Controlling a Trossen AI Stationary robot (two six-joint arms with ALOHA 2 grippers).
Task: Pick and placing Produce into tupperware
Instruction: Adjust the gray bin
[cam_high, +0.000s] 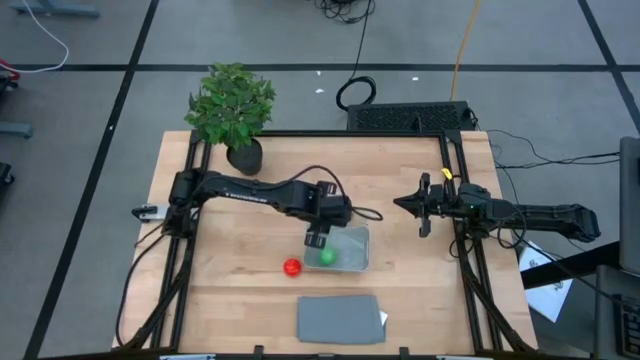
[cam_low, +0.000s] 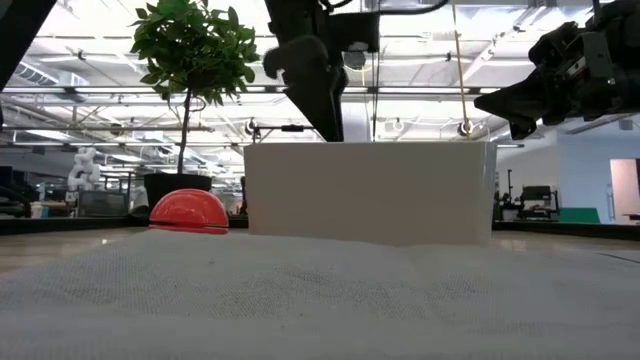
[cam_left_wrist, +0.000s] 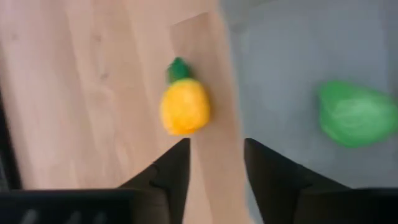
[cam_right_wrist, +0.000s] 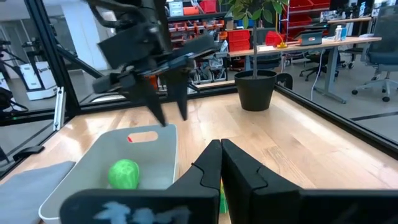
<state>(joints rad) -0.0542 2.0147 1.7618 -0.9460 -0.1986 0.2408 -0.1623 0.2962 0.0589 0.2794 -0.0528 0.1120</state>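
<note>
The tupperware (cam_high: 345, 248) is a clear bluish tub at mid table, and the green ball (cam_high: 327, 256) rests on its floor. The yellow produce with a green tip (cam_left_wrist: 185, 107) lies on the wood close beside the tub's wall (cam_left_wrist: 231, 81). It is hidden under the arm in the high view. The red ball (cam_high: 291, 267) sits on the table off the tub's near left corner. My left gripper (cam_left_wrist: 216, 163) hovers open above the tub's left end, just short of the yellow piece and holding nothing. My right gripper (cam_high: 404, 203) waits shut at the right.
A folded grey cloth (cam_high: 340, 318) lies near the front edge. A potted plant (cam_high: 233, 105) stands at the far left corner. Black frame rails (cam_high: 458, 250) run along the table's left and right sides. Bare wood lies left of the red ball.
</note>
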